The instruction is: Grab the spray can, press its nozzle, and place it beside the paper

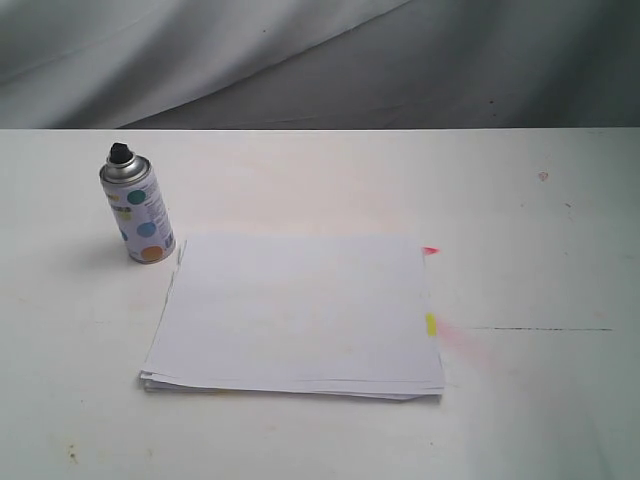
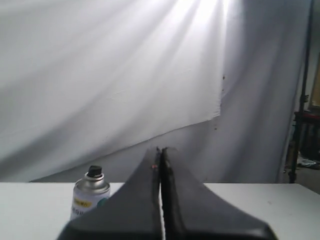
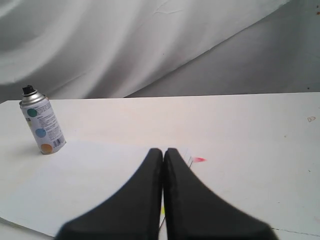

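Standing upright at the left of the table (image 1: 560,430), the spray can (image 1: 140,215) rests free, with its black nozzle (image 1: 120,152) uncovered. It is just off the far left corner of the paper (image 1: 300,315), close to it but seemingly not touching. The left pincer (image 2: 160,150) is pressed together on nothing, with the can ahead of it and off to one side. The right pincer (image 3: 163,150) is likewise pressed together and empty, short of the sheets. Neither shows in the exterior view.

By my reading no lift or press is under way. Since the can already sits by the paper, these pictures cannot settle whether the whole job is ahead or finished.

Along the stack's right edge sit a red tab (image 1: 430,250) and a yellow tab (image 1: 431,323). Right of them are a faint pink smear (image 1: 465,342) and a thin dark line (image 1: 540,329). Nothing blocks the way to the can, though either pincer would have to spread first.
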You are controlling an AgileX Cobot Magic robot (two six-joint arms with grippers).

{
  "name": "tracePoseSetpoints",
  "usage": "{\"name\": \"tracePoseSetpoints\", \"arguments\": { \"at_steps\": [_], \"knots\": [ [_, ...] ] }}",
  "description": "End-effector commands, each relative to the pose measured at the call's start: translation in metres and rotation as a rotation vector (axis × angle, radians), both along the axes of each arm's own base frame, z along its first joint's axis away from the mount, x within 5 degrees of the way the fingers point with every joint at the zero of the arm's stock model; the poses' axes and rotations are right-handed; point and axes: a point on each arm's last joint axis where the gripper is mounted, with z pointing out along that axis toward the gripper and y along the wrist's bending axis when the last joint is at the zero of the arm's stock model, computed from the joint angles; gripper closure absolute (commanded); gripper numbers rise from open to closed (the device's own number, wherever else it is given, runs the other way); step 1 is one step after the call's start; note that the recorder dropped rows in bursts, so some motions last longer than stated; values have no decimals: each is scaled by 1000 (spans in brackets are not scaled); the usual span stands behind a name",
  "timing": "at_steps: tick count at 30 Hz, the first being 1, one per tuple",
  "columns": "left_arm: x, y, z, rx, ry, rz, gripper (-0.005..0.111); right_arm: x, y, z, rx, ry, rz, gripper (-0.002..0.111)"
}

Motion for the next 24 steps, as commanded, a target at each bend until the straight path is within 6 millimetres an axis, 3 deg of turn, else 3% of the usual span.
{"name": "tracePoseSetpoints", "arguments": {
  "at_steps": [1,11,24],
  "knots": [
    [2,3,-9,12,80,39,107,0,-1,-1,3,-3,-11,108],
    [4,13,-33,141,321,160,107,0,-1,-1,3,-3,-11,108],
    [4,14,-35,150,340,169,107,0,-1,-1,3,-3,-11,108]
  ]
}}
